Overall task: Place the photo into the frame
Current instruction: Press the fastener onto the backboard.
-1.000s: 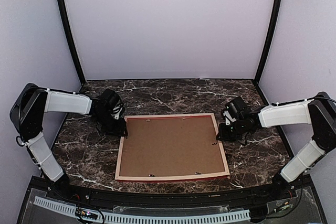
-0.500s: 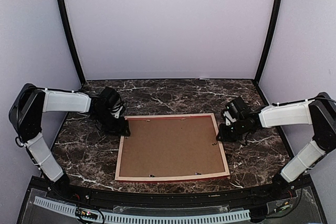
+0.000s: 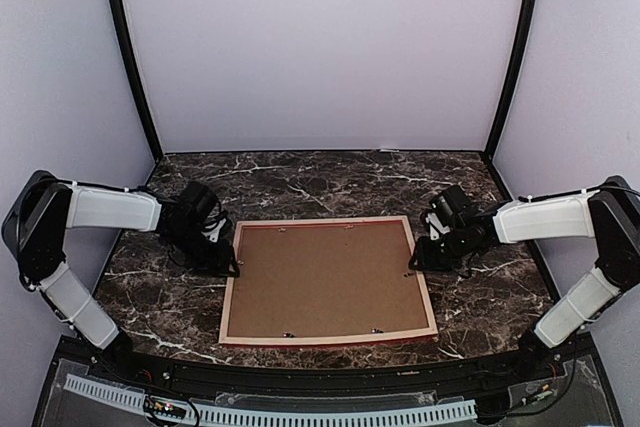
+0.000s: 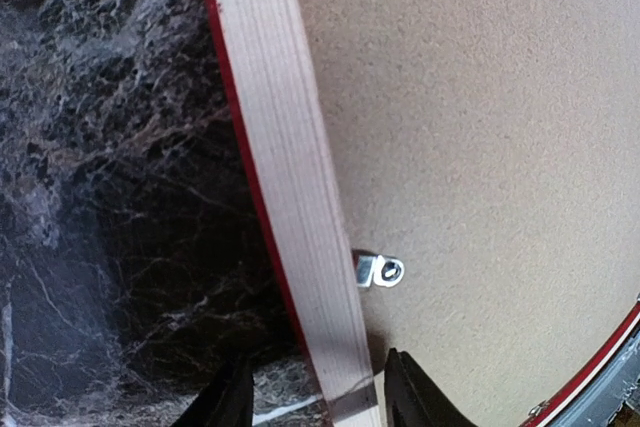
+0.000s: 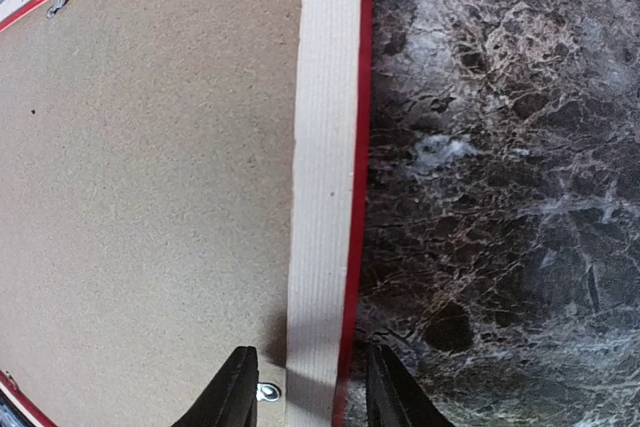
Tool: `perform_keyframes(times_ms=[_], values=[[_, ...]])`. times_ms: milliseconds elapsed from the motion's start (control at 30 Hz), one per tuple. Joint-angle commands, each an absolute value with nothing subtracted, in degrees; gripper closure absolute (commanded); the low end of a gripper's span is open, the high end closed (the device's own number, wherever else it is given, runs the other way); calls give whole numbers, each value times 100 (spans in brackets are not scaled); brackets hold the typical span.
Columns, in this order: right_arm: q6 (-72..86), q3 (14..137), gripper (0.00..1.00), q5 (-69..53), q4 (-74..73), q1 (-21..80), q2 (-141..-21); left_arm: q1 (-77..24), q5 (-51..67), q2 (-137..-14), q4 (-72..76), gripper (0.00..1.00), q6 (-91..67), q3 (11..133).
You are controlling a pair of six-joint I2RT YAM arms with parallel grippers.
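left pincer sits low at the left rail of the frame. part open, one finger each side of the rail, desk showing in the outer gap. holds nothing. reads as a stance for steadying or nudging the rail, not lifting it.

frame lies face down mid-desk, pale wood back up, red edge just peeking round the outline. brown board fills the opening flush, so the back looks closed. photo not visible in any view. if it's in there it's under the board, can't tell.

right pincer mirrors this at the right rail: part open, straddling, gripping nothing. my guess is the two bracket the frame so it won't slide while the back gets worked.

top view gives the symmetry and all four rails, and the fingertips show at the side rails. only the wrist views show the finger gaps; the metal clips at the rails' inner edges show in the top view too.
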State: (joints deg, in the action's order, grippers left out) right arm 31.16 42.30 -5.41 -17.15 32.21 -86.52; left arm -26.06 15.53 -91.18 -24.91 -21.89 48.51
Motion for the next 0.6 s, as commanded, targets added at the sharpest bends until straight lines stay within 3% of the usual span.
perform_keyframes(times_ms=[0,300,567], values=[[3129,4363,60,-614,-1692,3215,-8551,-2575,1668,-8963,-2405,56,-2248,4711],[3144,4434,55,-710,-1671,3221,-8537,-2584,1658,-8925,-2288,66,-2386,4645],[2839,4270,50,-778,-1914,3282,-8406,-2608,1661,-8928,-2208,67,-2508,4587]])
